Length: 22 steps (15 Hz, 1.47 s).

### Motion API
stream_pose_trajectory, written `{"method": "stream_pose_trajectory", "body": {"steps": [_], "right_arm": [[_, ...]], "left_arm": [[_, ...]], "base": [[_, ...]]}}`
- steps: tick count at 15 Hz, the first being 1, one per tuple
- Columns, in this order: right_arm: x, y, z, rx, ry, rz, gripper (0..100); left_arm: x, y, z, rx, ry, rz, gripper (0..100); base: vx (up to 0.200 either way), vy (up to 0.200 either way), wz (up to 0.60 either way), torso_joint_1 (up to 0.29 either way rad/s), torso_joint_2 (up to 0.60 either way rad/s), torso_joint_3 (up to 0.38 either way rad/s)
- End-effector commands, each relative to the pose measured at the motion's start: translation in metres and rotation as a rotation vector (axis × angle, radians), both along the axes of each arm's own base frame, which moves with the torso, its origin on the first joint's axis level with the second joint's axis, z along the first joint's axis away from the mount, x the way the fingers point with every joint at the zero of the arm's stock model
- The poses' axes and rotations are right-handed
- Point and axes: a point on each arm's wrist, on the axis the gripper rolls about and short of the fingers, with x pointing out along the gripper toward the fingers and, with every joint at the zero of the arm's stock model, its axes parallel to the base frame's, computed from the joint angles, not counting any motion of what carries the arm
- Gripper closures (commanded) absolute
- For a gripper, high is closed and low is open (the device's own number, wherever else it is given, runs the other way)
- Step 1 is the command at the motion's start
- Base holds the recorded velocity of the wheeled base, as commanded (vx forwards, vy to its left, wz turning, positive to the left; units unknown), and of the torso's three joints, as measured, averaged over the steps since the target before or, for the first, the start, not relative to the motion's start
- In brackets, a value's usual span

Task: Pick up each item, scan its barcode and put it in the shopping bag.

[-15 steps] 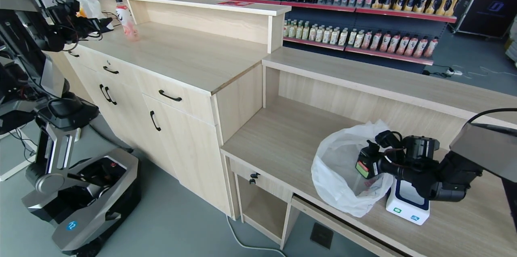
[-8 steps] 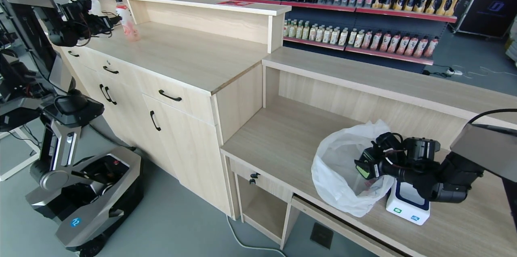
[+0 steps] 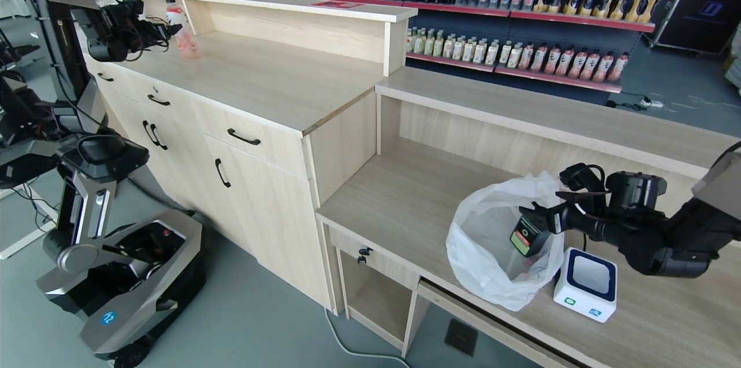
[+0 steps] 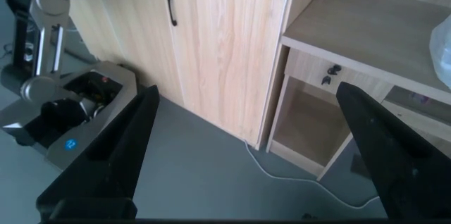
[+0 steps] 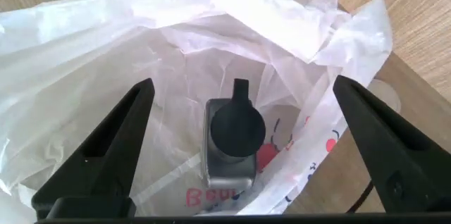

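My right claw [image 5: 243, 82] hangs released over the shopping bag [image 3: 483, 252] on the table [image 3: 405, 200]. The dark bottle [image 5: 231, 139] is down inside the bag's mouth, its base hidden (red-and-green label, print unreadable to me). The white scanner [image 3: 584, 282] stands just beside the bag. My left claw [image 3: 162, 31] is spread wide facing the cabinet front.

No print sharp enough to read. White thin plastic shopping bag [image 5: 162, 55], near bench front edge: red lettering + red blobs low on its wall, illegible. Dark small bottle [image 3: 524, 239] inside bag: red-and-green label, txt too small. White square scanner box [image 3: 584, 284] just beside bag, at bench front edge: one green + one blue icon on front face. Flat red sign [image 3: 337, 5] on higher bench's top ledge, unreadable.
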Motion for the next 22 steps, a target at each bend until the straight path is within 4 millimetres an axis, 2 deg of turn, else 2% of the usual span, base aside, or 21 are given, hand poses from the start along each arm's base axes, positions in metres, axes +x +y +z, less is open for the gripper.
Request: {"method": "stream_pose_trajectory", "body": {"steps": [1,3,4,8,9,10,14,16,18,20,22], "right_arm": [[-0.058,-0.015,0.066,-0.041,-0.090,-0.058,0],[-0.106,-0.026,0.091,-0.107,-0.126,-0.111,0],[-0.123,-0.032,0.107,-0.136,-0.149,-0.142,0],[-0.172,-0.047,0.152,-0.231,-0.205,-0.282,0],[-0.175,-0.049,0.154,-0.237,-0.209,-0.308,0],[-0.188,-0.057,0.160,-0.257,-0.199,-0.426,0],[-0.207,-0.086,0.147,-0.250,-0.025,-0.655,0],[-0.210,-0.104,0.134,-0.241,0.059,-0.752,0],[-0.206,-0.125,0.112,-0.168,0.124,-0.822,0],[-0.192,-0.140,0.083,-0.061,0.174,-0.839,0],[-0.178,-0.150,0.058,0.014,0.160,-0.695,0]], "left_arm": [[0.000,0.000,0.000,0.000,0.000,0.000,0],[0.000,0.000,0.000,0.000,0.000,0.000,0],[0.000,0.000,0.000,0.000,0.000,0.000,0],[0.000,0.000,0.000,0.000,0.000,0.000,0],[0.000,0.000,0.000,0.000,0.000,0.000,0],[0.000,0.000,0.000,0.000,0.000,0.000,0],[0.000,0.000,0.000,0.000,0.000,0.000,0],[0.000,0.000,0.000,0.000,0.000,0.000,0],[0.000,0.000,0.000,0.000,0.000,0.000,0],[0.000,0.000,0.000,0.000,0.000,0.000,0],[0.000,0.000,0.000,0.000,0.000,0.000,0]], "base": [[0.000,0.000,0.00,0.000,0.00,0.000],[0.000,0.000,0.00,0.000,0.00,0.000],[0.000,0.000,0.00,0.000,0.00,0.000],[0.000,0.000,-0.45,0.001,0.00,0.002],[0.000,0.000,-0.60,0.002,0.00,-0.002],[0.000,0.000,-0.60,-0.002,0.00,0.002],[0.000,0.000,-0.60,0.001,0.00,0.002],[0.000,0.000,-0.60,0.017,0.00,0.002],[0.000,0.000,-0.30,-0.006,-0.01,0.004],[0.000,0.000,0.00,0.000,0.00,0.000],[0.000,0.000,0.00,0.000,0.00,0.000]]}}
